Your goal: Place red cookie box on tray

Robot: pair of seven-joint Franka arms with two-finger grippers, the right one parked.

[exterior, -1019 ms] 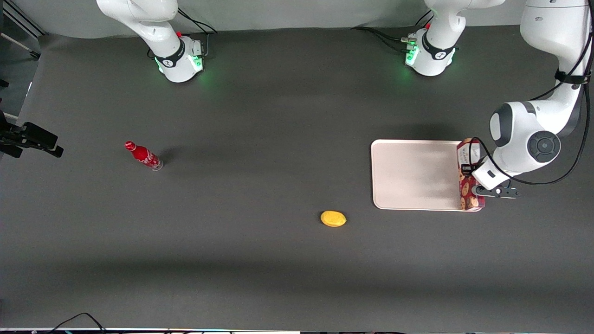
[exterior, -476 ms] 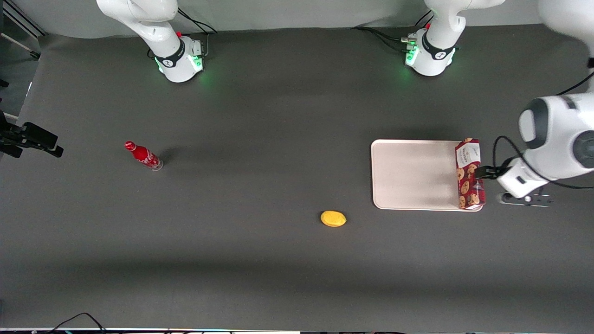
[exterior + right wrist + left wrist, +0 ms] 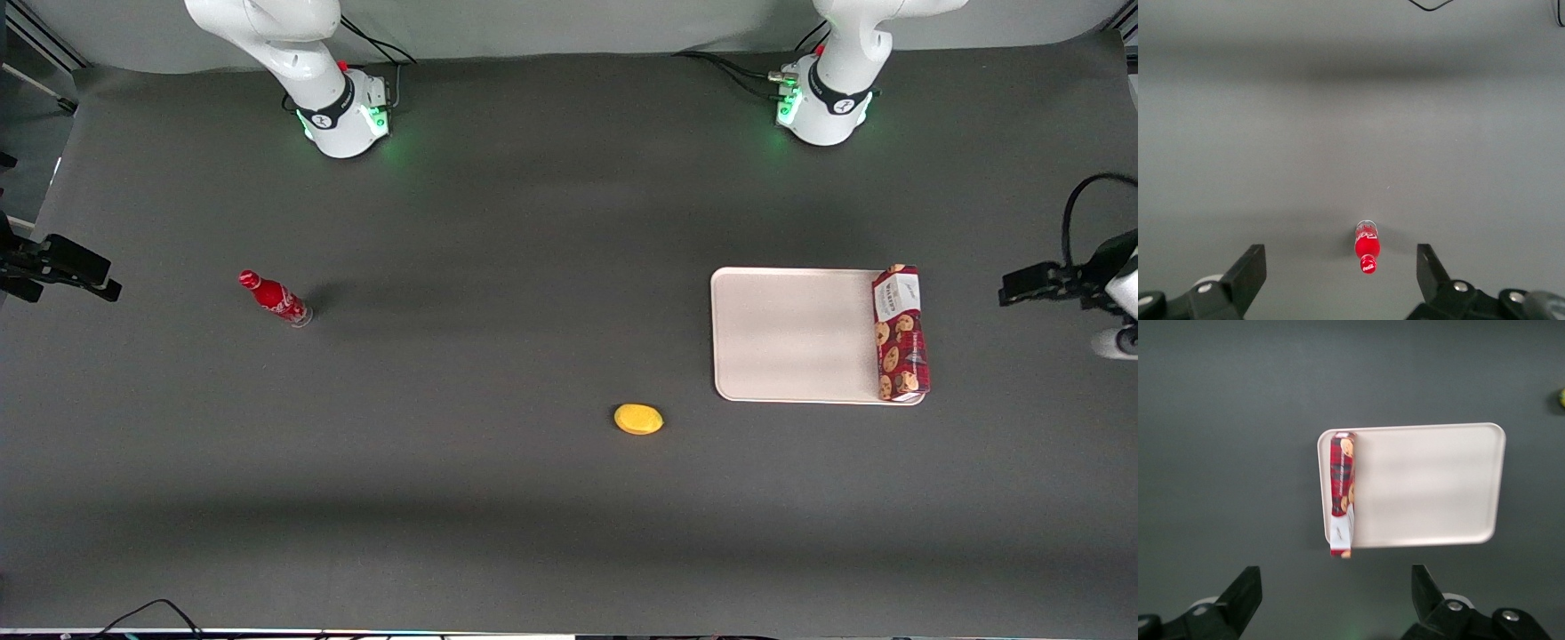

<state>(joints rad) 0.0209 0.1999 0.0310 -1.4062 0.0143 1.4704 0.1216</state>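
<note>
- We see the red cookie box (image 3: 901,333) lying flat on the tray (image 3: 791,333), along the tray's short edge that faces the working arm's end of the table; in the front view this is at the right of the frame, a little above mid-height.
- In the left wrist view the cookie box (image 3: 1342,493) lies lengthwise along one short edge of the tray (image 3: 1431,483), with its white-labelled end sticking slightly past the tray's rim.
- The rest of the tray's pale surface is bare.
- The gripper (image 3: 1022,286) sits at the far right edge of the front view, well apart from the box and the tray, above the dark table (image 3: 533,498).
- In the left wrist view we see the gripper (image 3: 1337,600) with its two fingers (image 3: 1245,593) spread wide, nothing between them; the jaws are released.
- A yellow, rounded object (image 3: 638,419) lies on the table just below centre of the front view, nearer to the front camera than the tray and close to the tray's corner.
- A small red bottle (image 3: 274,298) stands toward the parked arm's end of the table, at the left of the front view, well apart from everything else.
- The right wrist view shows the same bottle (image 3: 1367,253) on bare table.
</note>
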